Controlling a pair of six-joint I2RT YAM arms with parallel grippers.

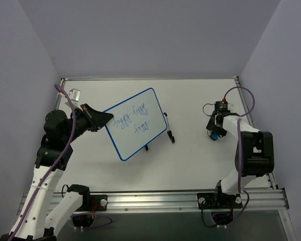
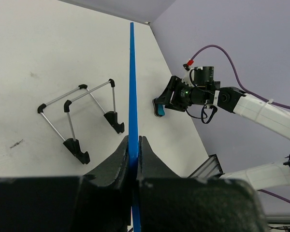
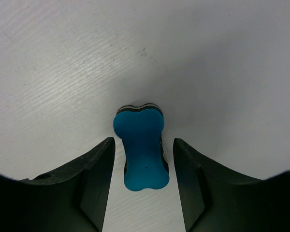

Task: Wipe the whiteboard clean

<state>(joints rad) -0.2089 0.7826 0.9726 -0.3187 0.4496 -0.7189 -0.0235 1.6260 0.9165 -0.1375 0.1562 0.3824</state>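
Observation:
The whiteboard [image 1: 134,124], white with a thin blue frame and blue handwriting, is held tilted above the table. My left gripper [image 1: 104,118] is shut on its left edge. In the left wrist view the board shows edge-on as a blue strip [image 2: 132,87] pinched between my fingers [image 2: 133,145]. A blue bone-shaped eraser [image 3: 141,147] lies flat on the table. My right gripper [image 3: 141,145] is open, pointing down, with one finger on each side of the eraser and not touching it. In the top view the eraser [image 1: 214,134] peeks out under the right gripper [image 1: 215,130].
A wire stand with black feet [image 1: 168,129] stands on the table partly hidden under the right part of the board in the top view; it also shows in the left wrist view [image 2: 82,121]. The table's far edge [image 1: 150,79] meets the back wall. A metal rail [image 1: 155,200] runs along the near edge.

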